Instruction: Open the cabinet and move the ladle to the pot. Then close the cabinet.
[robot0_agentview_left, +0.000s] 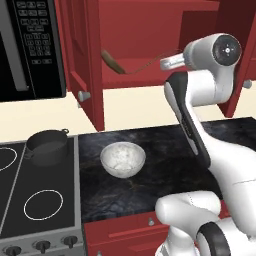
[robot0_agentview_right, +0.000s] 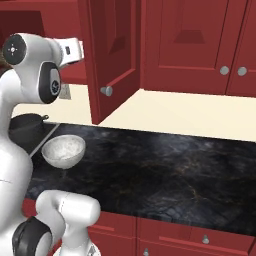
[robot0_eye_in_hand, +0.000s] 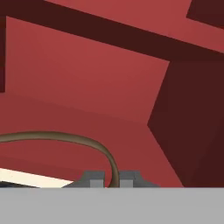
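Observation:
The dark red cabinet (robot0_agentview_left: 145, 30) stands open, with its left door (robot0_agentview_left: 85, 60) swung out toward me. Inside, the brown ladle (robot0_agentview_left: 114, 61) lies low over the shelf, bowl to the left and thin handle running right. My gripper (robot0_agentview_left: 164, 63) reaches into the cabinet at the handle's right end. In the hand view the gripper (robot0_eye_in_hand: 113, 178) is shut on the ladle (robot0_eye_in_hand: 61, 138), whose curved handle passes between the finger tips. The dark grey pot (robot0_agentview_left: 47, 146) sits on the stove's back right burner, below and left of the cabinet; the right base view shows the pot (robot0_agentview_right: 27, 125) behind my arm.
A pale speckled bowl (robot0_agentview_left: 122, 159) rests on the black counter (robot0_agentview_left: 165, 170) between the pot and my arm. A microwave (robot0_agentview_left: 30, 45) hangs left of the cabinet. The open right door (robot0_agentview_right: 112, 50) juts over the counter. Closed red cabinets (robot0_agentview_right: 200, 40) line the right.

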